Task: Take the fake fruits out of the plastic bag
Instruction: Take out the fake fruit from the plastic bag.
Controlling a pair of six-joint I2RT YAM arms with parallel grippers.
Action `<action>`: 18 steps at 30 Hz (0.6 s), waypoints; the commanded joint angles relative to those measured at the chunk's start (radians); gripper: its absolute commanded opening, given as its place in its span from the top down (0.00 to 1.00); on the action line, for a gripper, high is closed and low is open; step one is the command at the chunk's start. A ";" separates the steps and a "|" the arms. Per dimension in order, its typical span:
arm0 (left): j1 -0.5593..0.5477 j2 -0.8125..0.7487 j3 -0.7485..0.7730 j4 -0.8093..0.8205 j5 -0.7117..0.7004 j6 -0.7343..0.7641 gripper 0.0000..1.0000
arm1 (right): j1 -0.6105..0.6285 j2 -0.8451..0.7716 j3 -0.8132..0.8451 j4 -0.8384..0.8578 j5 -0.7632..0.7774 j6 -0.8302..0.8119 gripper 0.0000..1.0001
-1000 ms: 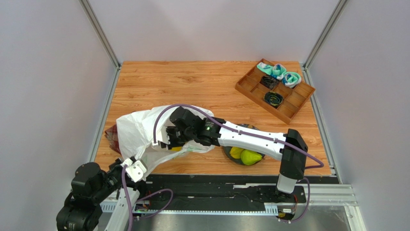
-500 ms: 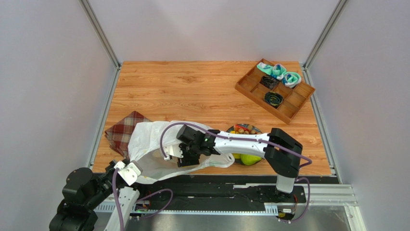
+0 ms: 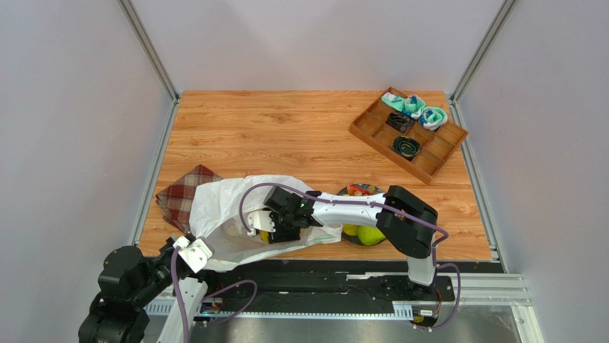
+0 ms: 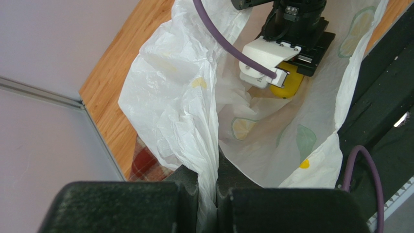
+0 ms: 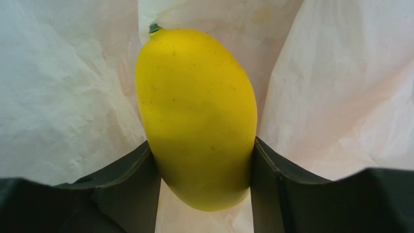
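While the right gripper (image 5: 204, 167) sits deep inside the plastic bag (image 4: 170, 97), its two dark fingers (image 5: 121, 189) are clamped on the yellow mango (image 5: 197, 111), one against each flank of the blunt lower half. In the right wrist view the mango fills the middle of the frame. Its long axis runs from the bottom edge to the top, in line with the fingers, and its small green stem tip points to the upper left, away from the wrist and toward the bag's folds.

The fruit looks like smooth, rigid moulded plastic, so it is probably light and will not crush. Its glossy, curved skin could slide forward out of a loose pinch. Squeezing across the short axis at the widest part, as here, seems the safest hold.

Around it the thin film is limp and crinkly and may drag on the fingers.

At the bottom centre of the left wrist view, the left gripper (image 4: 208, 177) is pinched shut on the bag's rim, holding the mouth open.
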 commanded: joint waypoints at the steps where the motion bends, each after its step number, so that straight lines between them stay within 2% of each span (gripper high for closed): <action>1: 0.024 0.015 -0.015 -0.030 0.040 -0.023 1.00 | -0.017 -0.080 0.023 -0.004 -0.064 -0.010 0.62; 4: 0.028 0.017 -0.024 -0.009 0.051 -0.037 1.00 | -0.027 -0.204 0.017 -0.049 -0.138 -0.008 0.72; 9: 0.028 0.026 -0.050 0.048 0.073 -0.038 1.00 | -0.068 -0.443 0.029 -0.099 -0.363 0.007 0.72; 14: 0.028 0.072 -0.081 0.155 0.080 -0.055 1.00 | -0.083 -0.546 0.063 -0.125 -0.402 0.027 0.72; 18: 0.028 0.222 -0.073 0.302 0.088 -0.107 1.00 | -0.119 -0.584 0.132 -0.171 -0.373 0.064 0.72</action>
